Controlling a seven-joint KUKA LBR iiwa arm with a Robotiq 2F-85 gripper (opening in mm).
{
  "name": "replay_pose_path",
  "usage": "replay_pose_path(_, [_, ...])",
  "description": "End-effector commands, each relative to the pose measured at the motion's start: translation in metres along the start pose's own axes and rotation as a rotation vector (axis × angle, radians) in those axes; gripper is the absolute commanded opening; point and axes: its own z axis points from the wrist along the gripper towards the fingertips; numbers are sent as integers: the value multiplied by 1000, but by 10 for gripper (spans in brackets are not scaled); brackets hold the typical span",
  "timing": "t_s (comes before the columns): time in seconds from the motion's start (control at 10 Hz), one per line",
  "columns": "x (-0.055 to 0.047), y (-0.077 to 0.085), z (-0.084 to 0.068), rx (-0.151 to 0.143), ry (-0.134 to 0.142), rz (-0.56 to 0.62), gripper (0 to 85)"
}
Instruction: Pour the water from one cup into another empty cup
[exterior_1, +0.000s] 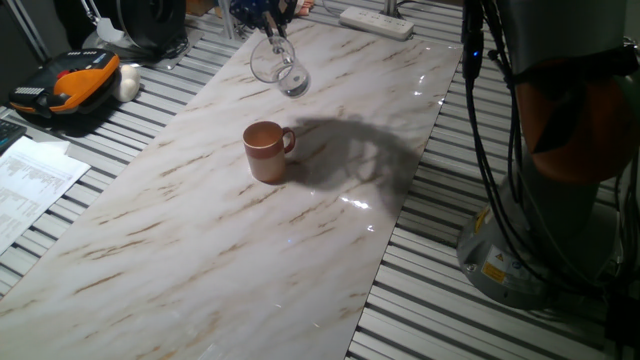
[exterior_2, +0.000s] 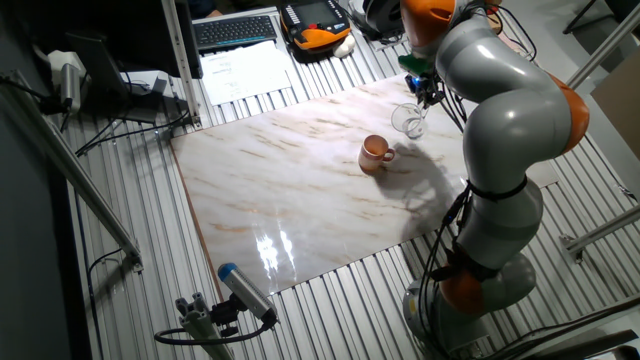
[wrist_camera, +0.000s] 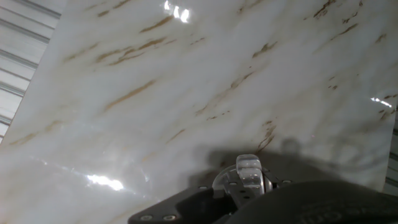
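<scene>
The transparent glass mug hangs tilted above the marble board, its mouth facing the near left. My gripper is shut on its handle, whose loop shows at the bottom of the hand view. The glass mug also shows in the other fixed view under the gripper. Any water in the glass is too faint to make out. The terracotta-brown mug stands upright on the board, below and in front of the glass mug, handle to the right; it also shows in the other fixed view.
The marble board lies on a slatted metal table. An orange and black device and papers lie at the left. A white power strip lies at the back. The robot's base with cables stands at the right.
</scene>
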Motion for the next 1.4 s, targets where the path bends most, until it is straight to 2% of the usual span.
replay_pose_path(0.0, [0, 1, 0, 1, -5, 1, 0])
replay_pose_path(0.2, [1, 1, 0, 8, -17, 6, 0])
replay_pose_path(0.5, [0, 0, -2, 34, -61, 13, 0])
replay_pose_path(1.1, [1, -3, -6, 59, -116, 31, 0])
replay_pose_path(1.3, [1, -5, -9, 62, -128, 40, 0])
